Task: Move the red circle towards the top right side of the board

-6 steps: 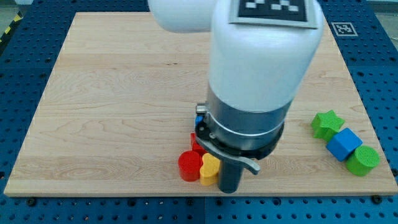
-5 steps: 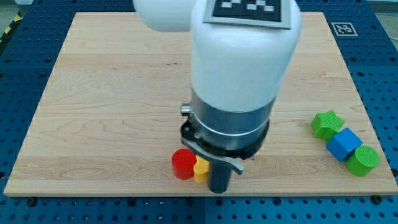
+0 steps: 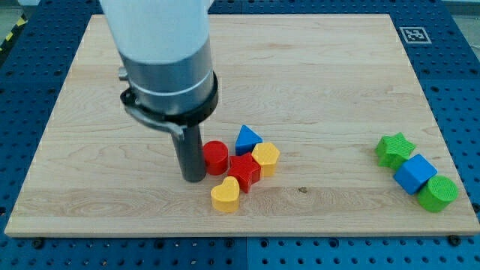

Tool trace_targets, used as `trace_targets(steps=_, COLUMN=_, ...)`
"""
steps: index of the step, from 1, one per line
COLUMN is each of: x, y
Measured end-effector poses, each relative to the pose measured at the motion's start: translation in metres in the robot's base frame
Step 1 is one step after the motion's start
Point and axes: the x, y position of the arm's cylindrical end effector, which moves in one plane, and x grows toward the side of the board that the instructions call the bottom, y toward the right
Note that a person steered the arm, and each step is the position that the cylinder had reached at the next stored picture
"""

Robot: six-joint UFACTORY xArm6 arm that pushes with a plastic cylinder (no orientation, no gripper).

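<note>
The red circle (image 3: 216, 157) is a short red cylinder standing near the board's bottom middle. My tip (image 3: 193, 178) rests on the board just to the view's left of it, touching or almost touching its side. Right of the circle sits a tight cluster: a blue triangle (image 3: 247, 139), a red block (image 3: 244, 172), a yellow block (image 3: 265, 157) and a yellow heart (image 3: 226, 195). The red circle touches the red block.
At the view's right edge stand a green star (image 3: 394, 148), a blue cube (image 3: 414, 173) and a green cylinder (image 3: 437, 193) in a diagonal row. The wooden board (image 3: 315, 82) lies on a blue perforated table. The arm's body covers the board's top left.
The arm has swung from the bottom middle to the view's left and up. The cluster it covered now shows. The red circle has shifted up and lies right of the tip.
</note>
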Motion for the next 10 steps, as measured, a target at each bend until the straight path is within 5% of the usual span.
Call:
trace_targets(steps=4, x=-0.015, y=0.030)
trace_targets(steps=7, x=-0.072, y=0.061)
trace_targets(steps=10, x=-0.056, y=0.075)
